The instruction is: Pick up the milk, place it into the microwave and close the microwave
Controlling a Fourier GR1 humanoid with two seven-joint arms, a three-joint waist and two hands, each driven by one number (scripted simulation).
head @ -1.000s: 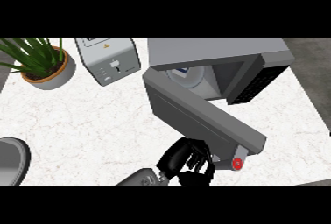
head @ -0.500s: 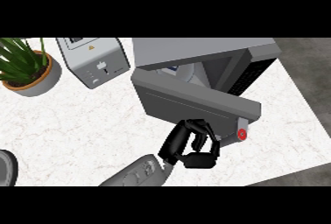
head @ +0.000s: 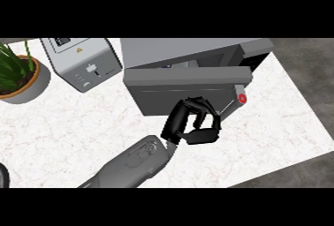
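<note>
The grey microwave (head: pixel 195 50) stands at the back right of the counter. Its door (head: pixel 189 88) is swung almost shut, with a red button (head: pixel 243 99) at its free end. Through the narrow gap above the door shows a blue-white sliver (head: pixel 172 66), probably the milk; the rest of it is hidden. My left hand (head: pixel 179 123) reaches in from the lower left. Its loosely bent fingers (head: pixel 190 106) rest against the door's outer face and hold nothing. My right hand does not show.
A silver toaster (head: pixel 85 66) stands left of the microwave. A potted plant (head: pixel 16 79) sits at the far left. The white marble counter (head: pixel 78 128) ends close to the microwave's right side, with dark floor beyond. A dark rim (head: pixel 2 176) peeks in at the lower left.
The microwave door has swung from wide open to nearly shut, with my left hand following it up and to the right. The whole view has shifted slightly rightward.
</note>
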